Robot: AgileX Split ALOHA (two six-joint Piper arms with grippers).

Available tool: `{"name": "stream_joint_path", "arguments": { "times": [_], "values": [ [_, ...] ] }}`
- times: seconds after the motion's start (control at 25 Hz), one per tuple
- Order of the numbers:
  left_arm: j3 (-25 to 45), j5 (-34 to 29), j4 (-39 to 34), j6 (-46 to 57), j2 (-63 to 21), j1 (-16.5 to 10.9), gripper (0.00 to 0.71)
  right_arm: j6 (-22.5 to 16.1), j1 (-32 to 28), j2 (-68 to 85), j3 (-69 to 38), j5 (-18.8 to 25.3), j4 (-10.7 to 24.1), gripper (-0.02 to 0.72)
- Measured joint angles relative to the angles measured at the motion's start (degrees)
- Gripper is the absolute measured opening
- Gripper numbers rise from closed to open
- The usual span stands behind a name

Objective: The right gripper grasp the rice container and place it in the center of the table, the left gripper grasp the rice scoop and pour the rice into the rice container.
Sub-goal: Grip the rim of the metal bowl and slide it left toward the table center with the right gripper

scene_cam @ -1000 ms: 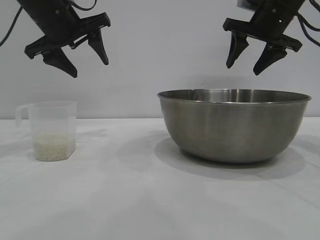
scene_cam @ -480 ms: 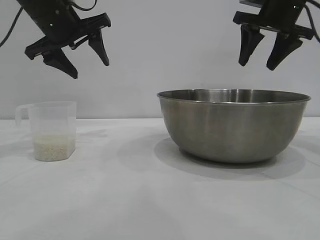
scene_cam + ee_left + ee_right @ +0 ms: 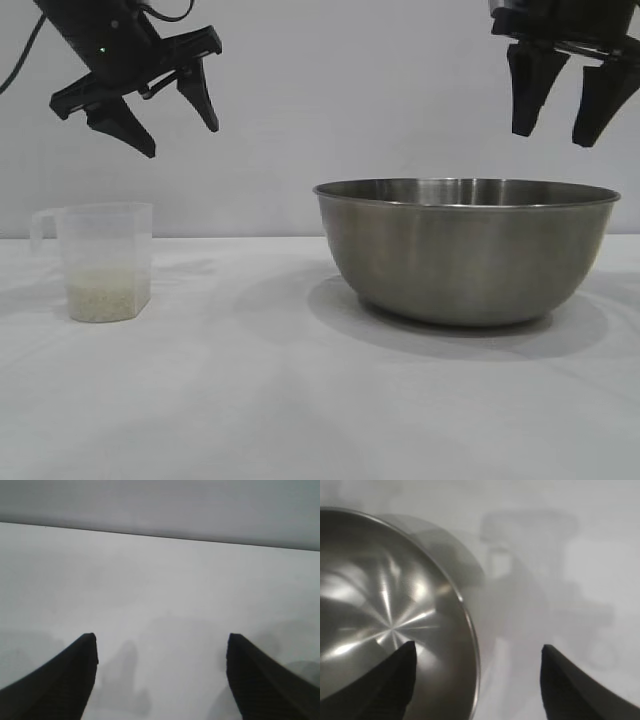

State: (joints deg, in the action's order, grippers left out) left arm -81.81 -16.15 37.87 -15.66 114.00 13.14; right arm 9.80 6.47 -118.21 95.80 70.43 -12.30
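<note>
Shifted rightward, right gripper [image 3: 564,130] hangs wide open, empty, above rice container [image 3: 466,250] rim.

You are seeing open bench [image 3: 240,400] lying between the rice scoop [image 3: 100,262] and the rice container [image 3: 467,250]; nothing is blocking either rim from above.

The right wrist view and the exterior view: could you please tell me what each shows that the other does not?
Only the right wrist view shows the inside of the steel bowl, shiny and empty, with the bowl's rim lying between the two tips of the right claw.

Only the exterior view shows the plastic cup with rice at its bottom, and the left claw hanging open above it.

Both show the bowl, the white table and the open right claw above the bowl's right edge.
</note>
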Motion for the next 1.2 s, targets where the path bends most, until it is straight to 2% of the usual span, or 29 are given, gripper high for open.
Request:
{"name": "stream_joint_path", "arguments": {
  "times": [0.32, 0.4, 0.56, 0.68, 1.2],
  "values": [
    [0.00, 0.00, 0.00, 0.00, 0.00, 0.07, 0.475, 0.14, 0.00, -4.52, -1.03, -1.57, -3.57, 0.478],
    [0.00, 0.00, 0.00, 0.00, 0.00, 0.07, 0.475, 0.51, 0.00, -5.90, -1.03, -2.01, -4.24, 0.371],
    [0.00, 0.00, 0.00, 0.00, 0.00, 0.07, 0.475, 0.74, 0.00, -6.84, -1.03, -2.19, -4.70, 0.098],
    [0.00, 0.00, 0.00, 0.00, 0.00, 0.07, 0.475, 0.97, 0.09, -6.84, -1.03, -1.70, -4.84, 0.000],
    [0.00, 0.00, 0.00, 0.00, 0.00, 0.07, 0.475, 1.10, 9.11, -6.84, -1.03, -1.27, -6.18, 0.000]
  ]
}}
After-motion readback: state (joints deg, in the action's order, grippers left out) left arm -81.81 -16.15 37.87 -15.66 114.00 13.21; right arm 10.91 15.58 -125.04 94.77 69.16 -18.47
